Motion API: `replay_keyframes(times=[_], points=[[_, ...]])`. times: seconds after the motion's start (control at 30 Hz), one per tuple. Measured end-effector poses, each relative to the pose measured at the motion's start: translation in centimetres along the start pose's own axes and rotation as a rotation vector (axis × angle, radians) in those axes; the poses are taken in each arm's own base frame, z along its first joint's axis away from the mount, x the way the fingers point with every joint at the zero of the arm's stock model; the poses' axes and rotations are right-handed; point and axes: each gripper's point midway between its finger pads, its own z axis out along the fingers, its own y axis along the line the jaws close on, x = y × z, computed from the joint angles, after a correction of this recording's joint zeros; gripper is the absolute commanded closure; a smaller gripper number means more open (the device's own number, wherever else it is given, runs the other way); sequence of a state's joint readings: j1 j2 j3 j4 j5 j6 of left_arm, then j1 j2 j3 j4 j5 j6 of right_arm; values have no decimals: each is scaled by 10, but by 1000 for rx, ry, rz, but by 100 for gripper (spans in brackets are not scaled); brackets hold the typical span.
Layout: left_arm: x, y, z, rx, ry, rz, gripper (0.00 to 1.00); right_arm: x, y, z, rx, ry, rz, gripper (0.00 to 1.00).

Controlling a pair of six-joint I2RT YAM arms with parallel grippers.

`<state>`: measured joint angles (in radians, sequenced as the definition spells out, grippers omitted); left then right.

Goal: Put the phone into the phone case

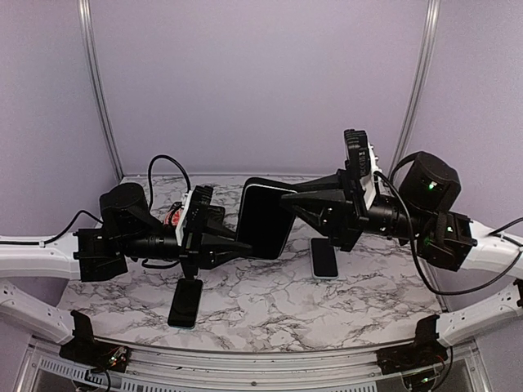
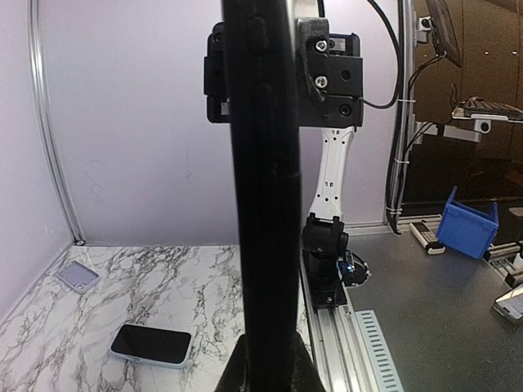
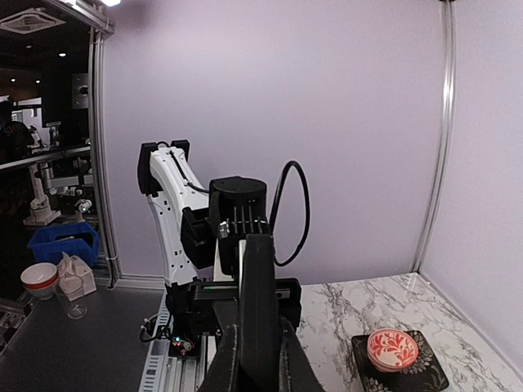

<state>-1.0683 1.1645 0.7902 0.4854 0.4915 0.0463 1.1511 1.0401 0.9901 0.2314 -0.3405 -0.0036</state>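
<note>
1. Top external view: left gripper (image 1: 242, 244) and right gripper (image 1: 291, 199) both clamp the black slab (image 1: 263, 222) in mid-air; phone or case, I cannot separate.
2. I judge it is the seating step; the next move needs an even squeeze at the edges.

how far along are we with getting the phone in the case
Done: the black phone is off the marble table, held upright in the air. In hand: left jaws and right jaws both grip it from opposite edges. Left: the views don't show whether a case is fully seated around it, so pressing it home and setting it down likely remain.
</note>
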Motion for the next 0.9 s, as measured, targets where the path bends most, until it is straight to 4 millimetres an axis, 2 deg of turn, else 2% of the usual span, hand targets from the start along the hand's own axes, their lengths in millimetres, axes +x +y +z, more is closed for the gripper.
replay_keyframes(times=[0.07,0.1,0.2,0.27,0.3,0.37,0.5,0.53,0.57,0.6,0.63,0.67,0.77,0.9], points=[[2,-4,2,16,4,9,98,1,-2,0,4,3,16,100],[1,-4,2,23,2,12,82,1,-2,0,4,2,18,100],[2,-3,5,20,5,-6,61,0,-1,0,-1,-1,15,100],[2,0,8,20,9,-22,60,0,-1,1,-3,-1,9,100],[2,1,11,21,11,-41,68,2,-1,2,-3,1,9,100],[1,3,16,26,14,-67,100,5,-1,3,-5,8,9,100],[0,-2,22,64,16,-57,100,7,-8,5,17,12,38,99],[0,-4,22,72,15,-51,100,7,-9,5,19,11,39,81],[-1,-4,22,71,15,-51,100,7,-9,5,20,11,40,57],[-1,-3,22,68,16,-55,100,7,-10,5,26,12,36,39],[0,-2,22,61,17,-62,100,7,-12,5,37,12,36,28],[0,-1,22,49,19,-74,100,8,-14,5,51,14,27,23],[-3,3,19,18,14,-89,100,20,-18,5,72,38,26,23],[-20,4,10,-9,-30,-92,100,64,-18,3,76,127,62,40]])
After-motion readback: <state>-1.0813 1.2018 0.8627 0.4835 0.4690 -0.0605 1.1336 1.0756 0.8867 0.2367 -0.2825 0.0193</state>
